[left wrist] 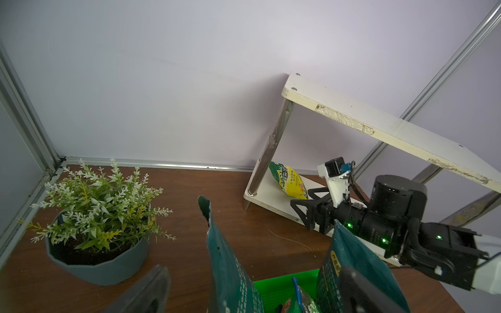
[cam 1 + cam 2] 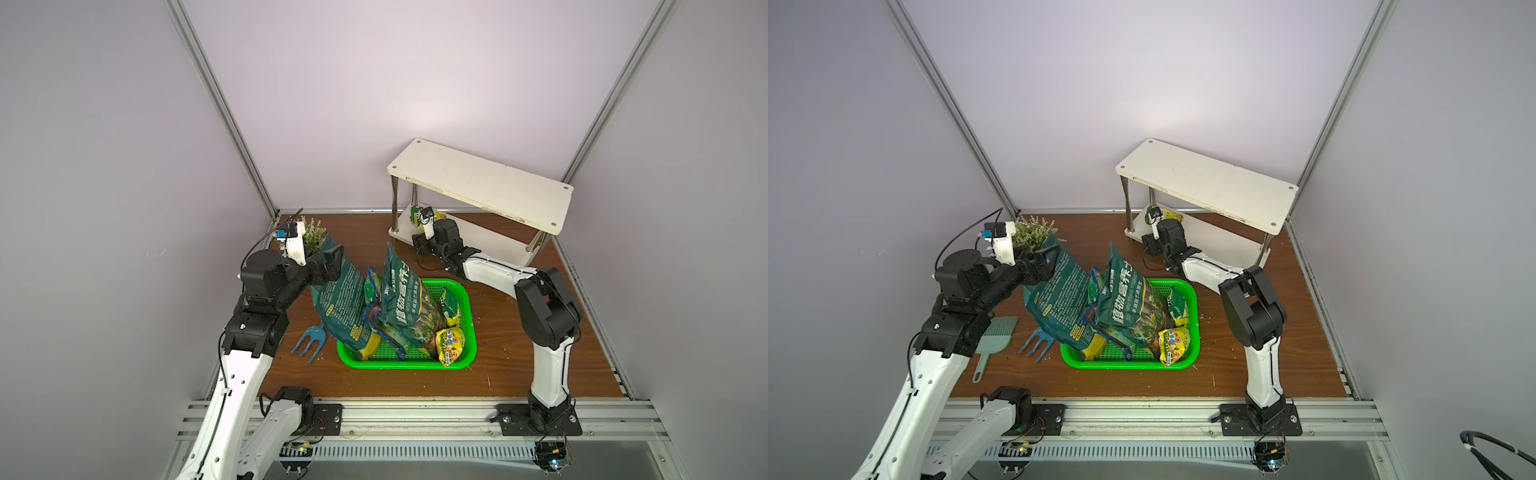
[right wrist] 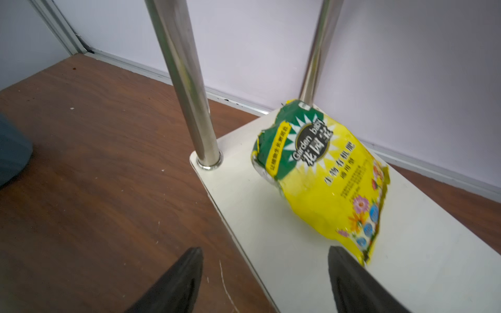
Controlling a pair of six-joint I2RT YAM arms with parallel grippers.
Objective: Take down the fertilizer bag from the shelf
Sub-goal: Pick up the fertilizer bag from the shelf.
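The fertilizer bag (image 3: 325, 176), yellow with a green top, lies on the lower board of the shelf (image 3: 298, 244) by its chrome legs. It also shows in the left wrist view (image 1: 290, 181) and a top view (image 2: 1169, 215). My right gripper (image 3: 265, 249) stands open just short of the bag, one finger over the table and the other over the board at the bag's near corner. It holds nothing. My left gripper (image 1: 256, 271) is open wide around the top edge of a tall dark green bag (image 2: 345, 291), with gaps on both sides.
A green basket (image 2: 469, 307) mid-table holds several bags. A potted plant (image 1: 100, 206) stands at the back left. A blue hand fork (image 2: 307, 338) and a pale green brush (image 2: 996, 336) lie left of the basket. The shelf's top board (image 2: 482, 183) overhangs the right gripper.
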